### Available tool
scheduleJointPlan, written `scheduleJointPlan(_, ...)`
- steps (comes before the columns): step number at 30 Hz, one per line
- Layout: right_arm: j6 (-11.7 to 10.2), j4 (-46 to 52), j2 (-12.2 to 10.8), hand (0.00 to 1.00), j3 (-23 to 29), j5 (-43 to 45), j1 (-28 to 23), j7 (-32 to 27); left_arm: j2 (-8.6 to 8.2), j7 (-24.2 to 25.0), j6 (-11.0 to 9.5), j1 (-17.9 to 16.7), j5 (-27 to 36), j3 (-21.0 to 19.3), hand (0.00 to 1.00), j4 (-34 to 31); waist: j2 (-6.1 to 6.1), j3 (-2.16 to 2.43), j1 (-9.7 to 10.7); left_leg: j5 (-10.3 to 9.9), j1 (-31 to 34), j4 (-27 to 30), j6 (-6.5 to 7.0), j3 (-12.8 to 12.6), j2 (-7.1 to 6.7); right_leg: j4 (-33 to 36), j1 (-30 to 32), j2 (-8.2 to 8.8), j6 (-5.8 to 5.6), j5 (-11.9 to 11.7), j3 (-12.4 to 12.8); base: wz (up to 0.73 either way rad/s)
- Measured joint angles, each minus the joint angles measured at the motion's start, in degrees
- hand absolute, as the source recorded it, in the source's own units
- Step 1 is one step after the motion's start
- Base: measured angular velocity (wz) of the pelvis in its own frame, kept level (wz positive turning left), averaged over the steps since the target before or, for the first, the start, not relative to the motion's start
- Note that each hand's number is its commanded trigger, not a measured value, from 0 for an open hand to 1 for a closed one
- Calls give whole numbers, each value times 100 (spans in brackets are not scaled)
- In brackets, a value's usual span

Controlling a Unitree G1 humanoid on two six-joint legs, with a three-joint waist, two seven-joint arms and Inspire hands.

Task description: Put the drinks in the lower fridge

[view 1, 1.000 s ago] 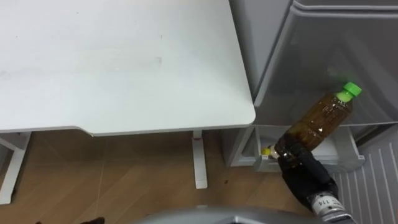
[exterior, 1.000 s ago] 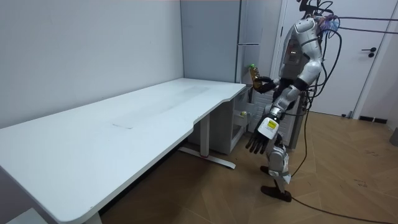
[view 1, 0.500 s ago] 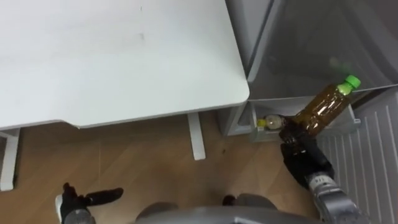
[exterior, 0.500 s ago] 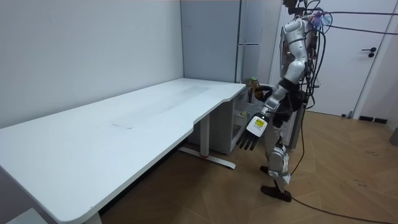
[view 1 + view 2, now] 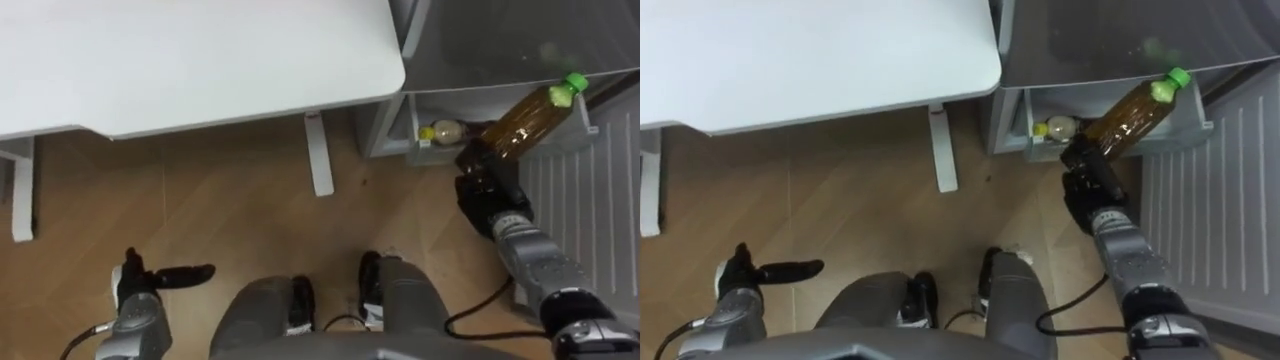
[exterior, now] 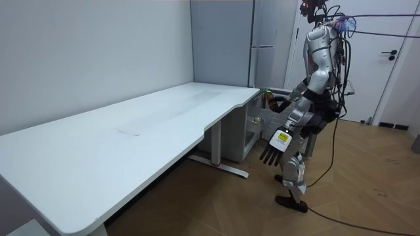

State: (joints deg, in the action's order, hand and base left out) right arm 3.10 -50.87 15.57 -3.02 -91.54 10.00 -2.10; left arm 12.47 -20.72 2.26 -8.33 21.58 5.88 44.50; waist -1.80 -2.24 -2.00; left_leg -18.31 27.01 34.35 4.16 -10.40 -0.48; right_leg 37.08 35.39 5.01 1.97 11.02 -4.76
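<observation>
My right hand (image 5: 487, 190) is curled round the lower half of the bottle (image 5: 530, 115), a brown drink with a green cap, and holds it tilted with the cap pointing to 2 o'clock. The bottle is in the air just over the front edge of the white bin (image 5: 575, 112) at the foot of the fridge (image 5: 470, 45), not set down in it. In that bin, at 10 o'clock from my right hand, lies a second small bottle (image 5: 445, 130) with a yellow cap. A ribbed white panel (image 5: 590, 215) stands at 3 o'clock of my arm. My left hand (image 5: 140, 285) hangs low at 8 o'clock over the wooden floor (image 5: 230, 210), fingers straight and holding nothing. The white counter (image 5: 200, 60) is at 11 o'clock, its corner near the fridge. In the room view I stand at the counter's far end, facing the fridge.
</observation>
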Motion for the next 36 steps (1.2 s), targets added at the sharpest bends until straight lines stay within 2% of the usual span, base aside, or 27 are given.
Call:
scheduleJointPlan(6, -5, -309, 205, 100, 114, -25, 448, -178, 19, -136, -5, 128, 3, 53, 0, -3, -69, 4, -16, -25, 689, 439, 42, 34, -17, 328, 631, 80, 16, -23, -12, 7)
scheduleJointPlan(12, -9, -457, 384, 100, 180, -62, 849, -276, 37, -145, -24, 377, -3, 257, 0, -19, -87, 1, -187, -64, 1189, 766, 96, 32, -25, 588, 1094, 96, 11, -21, -6, 3)
scheduleJointPlan(17, 2, -522, 514, 100, 219, -75, 1279, -341, 195, -175, -19, 363, -101, 361, 0, -119, -109, -12, -269, -72, 1567, 925, 123, 46, -51, 744, 1455, 161, 1, -8, -12, 7)
scheduleJointPlan(23, 1, -540, 552, 100, 378, -385, 1659, -491, 255, -428, -31, 400, -101, 463, 0, -365, -143, -32, -295, -72, 1982, 1077, 131, 129, -115, 923, 1843, 283, 22, 42, -99, 12)
scheduleJointPlan(33, 1, -758, 561, 100, 605, -492, 1946, -566, 312, -623, -32, 408, -119, 754, 0, -485, -177, -74, -312, -104, 2300, 1153, 164, 148, -128, 997, 2147, 309, 7, 89, -135, 2)
scheduleJointPlan(34, 1, -760, 561, 31, 606, -490, 2036, -616, 331, -623, -32, 414, -135, 761, 0, -491, -179, -81, -310, -104, 2347, 1153, 163, 146, -128, 1002, 2194, 326, 7, 89, -134, 0)
scheduleJointPlan(35, 1, -760, 564, 0, 606, -490, 2118, -630, 344, -623, -32, 430, -149, 761, 0, -484, -184, -88, -310, -103, 2377, 1155, 163, 141, -132, 1028, 2233, 354, 19, 97, -136, 4)
scheduleJointPlan(36, 4, -758, 566, 0, 613, -490, 2155, -648, 350, -623, -30, 433, -160, 760, 0, -488, -185, -88, -309, -103, 2390, 1157, 162, 141, -139, 1059, 2253, 367, 23, 107, -140, 7)
